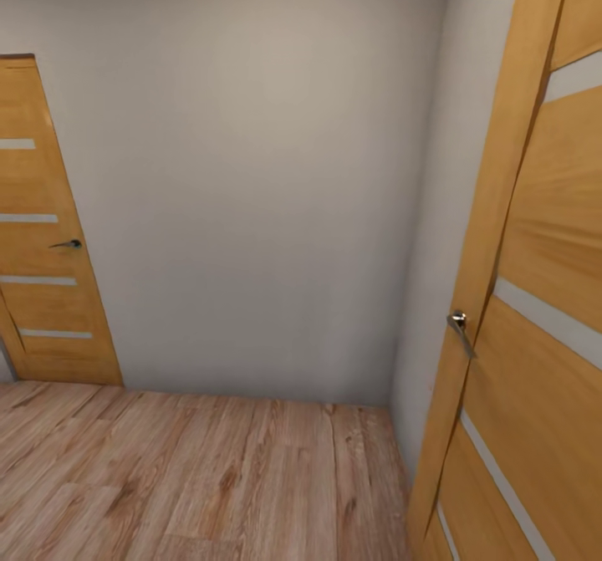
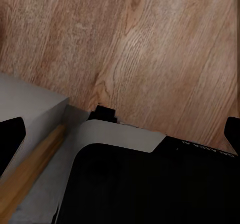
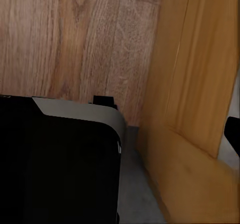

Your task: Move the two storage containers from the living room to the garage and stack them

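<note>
a corner with two wooden doors is seen

a grey wall (image 1: pixel 251 168) is flanked by a far door (image 1: pixel 42 235) and a near door (image 1: pixel 535 293) over plank floor (image 1: pixel 184 477). gripper states cannot be told; no bins are seen here.

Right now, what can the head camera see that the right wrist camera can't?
The head view alone has the grey wall, a closed wooden door on the left with its handle, and the handle of the near door.

The right wrist view alone has the robot's black base with its grey edge.

Both share the light wood plank floor and the near door on the right.
</note>
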Tool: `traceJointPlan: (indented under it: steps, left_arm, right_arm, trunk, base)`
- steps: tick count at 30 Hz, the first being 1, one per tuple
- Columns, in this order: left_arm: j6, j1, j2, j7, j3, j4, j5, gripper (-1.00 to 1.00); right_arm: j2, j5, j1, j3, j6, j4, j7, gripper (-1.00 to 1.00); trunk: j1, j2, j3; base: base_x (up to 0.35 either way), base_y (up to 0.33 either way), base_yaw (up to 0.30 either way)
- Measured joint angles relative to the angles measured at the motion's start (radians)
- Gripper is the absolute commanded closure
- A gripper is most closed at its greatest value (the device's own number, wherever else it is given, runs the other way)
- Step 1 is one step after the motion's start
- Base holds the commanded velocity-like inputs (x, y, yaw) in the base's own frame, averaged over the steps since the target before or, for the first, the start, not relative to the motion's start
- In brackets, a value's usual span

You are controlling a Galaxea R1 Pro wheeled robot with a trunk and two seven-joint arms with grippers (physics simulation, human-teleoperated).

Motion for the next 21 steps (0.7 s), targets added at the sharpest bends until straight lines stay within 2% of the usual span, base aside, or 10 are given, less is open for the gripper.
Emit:
traceJointPlan:
  steps: [21]
  left_arm:
    - [0.004,0.0,0.001,0.0,0.0,0.0,0.001,-1.0]
  right_arm:
    - [0.002,0.0,0.0,0.0,0.001,0.0,0.0,-1.0]
  trunk:
    - [0.0,0.0,0.0]
  base:
    - [0.321,0.0,0.0]
